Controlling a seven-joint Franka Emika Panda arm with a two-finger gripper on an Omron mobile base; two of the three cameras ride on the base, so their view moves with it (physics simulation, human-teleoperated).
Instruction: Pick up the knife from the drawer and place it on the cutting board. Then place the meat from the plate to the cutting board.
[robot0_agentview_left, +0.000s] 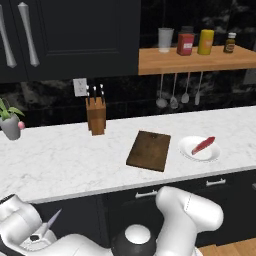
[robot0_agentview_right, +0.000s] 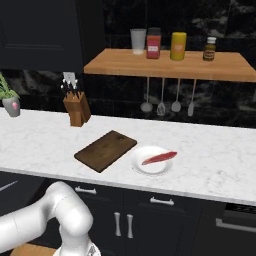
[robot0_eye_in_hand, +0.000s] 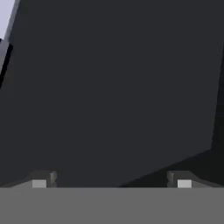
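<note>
The dark brown cutting board (robot0_agentview_left: 148, 150) (robot0_agentview_right: 105, 150) lies bare on the white marble counter. To its right the white plate (robot0_agentview_left: 192, 150) (robot0_agentview_right: 141, 167) holds the red meat (robot0_agentview_left: 203, 145) (robot0_agentview_right: 159, 158). At the bottom left, beside my white arm, a slim pointed silver blade shows below the counter; it looks like the knife (robot0_agentview_left: 51, 221). In the hand view my gripper (robot0_eye_in_hand: 111, 180) is open, its fingertips (robot0_eye_in_hand: 43, 179) far apart with nothing between them. They face a flat dark cabinet surface (robot0_eye_in_hand: 113, 96) close up; I cannot tell whether this is the drawer.
A wooden knife block (robot0_agentview_left: 95, 116) (robot0_agentview_right: 76, 111) stands at the back left and a potted plant (robot0_agentview_left: 10, 122) (robot0_agentview_right: 11, 102) at the far left. A wooden shelf (robot0_agentview_left: 195, 60) carries jars, with utensils hanging under it. Closed drawer fronts with silver handles (robot0_agentview_left: 145, 194) run below the counter.
</note>
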